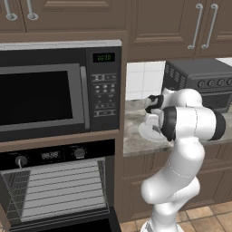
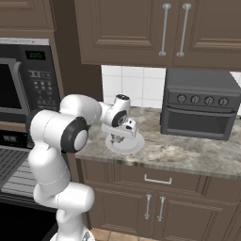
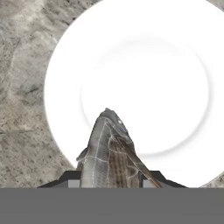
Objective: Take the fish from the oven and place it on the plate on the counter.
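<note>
The gripper [image 3: 111, 181] grips the fish [image 3: 107, 151] above the plate [image 3: 131, 57]. Risk: off-centre release drops the fish onto the near rim or counter [image 3: 22, 87].

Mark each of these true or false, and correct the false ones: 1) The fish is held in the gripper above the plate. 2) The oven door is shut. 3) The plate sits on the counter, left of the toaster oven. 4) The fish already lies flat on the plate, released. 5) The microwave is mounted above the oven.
1) True: the gripper is closed on the fish over the plate.
2) False: the oven stands open, its wire racks showing.
3) True: the plate rests on the counter, left of the toaster oven.
4) False: the fish is between the fingers, not released.
5) True: the microwave sits directly above the oven.
</note>
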